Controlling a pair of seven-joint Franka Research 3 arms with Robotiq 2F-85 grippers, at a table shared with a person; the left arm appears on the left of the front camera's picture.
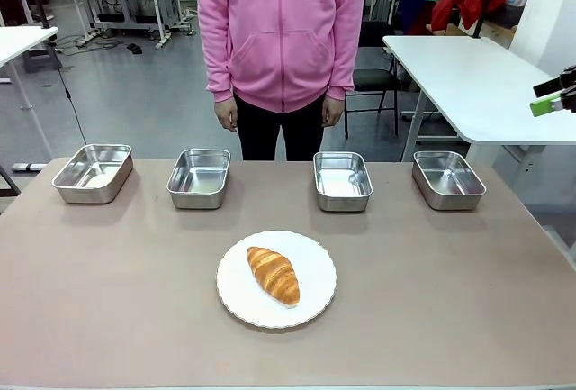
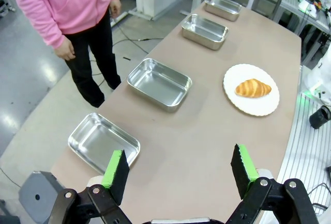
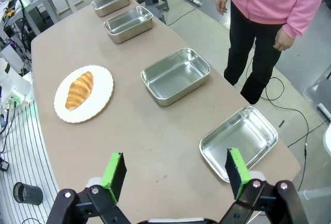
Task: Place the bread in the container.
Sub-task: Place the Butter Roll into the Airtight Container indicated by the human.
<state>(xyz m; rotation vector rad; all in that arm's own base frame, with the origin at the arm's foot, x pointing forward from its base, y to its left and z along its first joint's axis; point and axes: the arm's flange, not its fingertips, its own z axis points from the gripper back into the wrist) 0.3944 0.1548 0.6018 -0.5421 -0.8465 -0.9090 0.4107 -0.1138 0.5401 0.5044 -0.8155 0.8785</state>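
The bread (image 1: 273, 275), a golden-brown croissant, lies on a round white plate (image 1: 315, 264) near the table's front middle. Behind it, several alike shiny steel pans stand in a row; which one is the container I cannot tell. My left gripper (image 2: 179, 167) hovers open and empty high above the table's left end, off to the side of the leftmost pan (image 2: 103, 141), with the bread (image 2: 252, 88) far ahead. My right gripper (image 3: 175, 169) is open and empty above the right end, near the rightmost pan (image 3: 239, 141). The bread (image 3: 79, 89) is well away from it. The right gripper (image 1: 553, 97) also pokes in at the front view's right edge.
A person in a pink hoodie (image 1: 281, 30) stands at the far edge behind the pans, hands hanging at their sides. The brown tabletop (image 1: 450, 300) is bare around the plate. White tables (image 1: 477, 75) stand beyond on the right.
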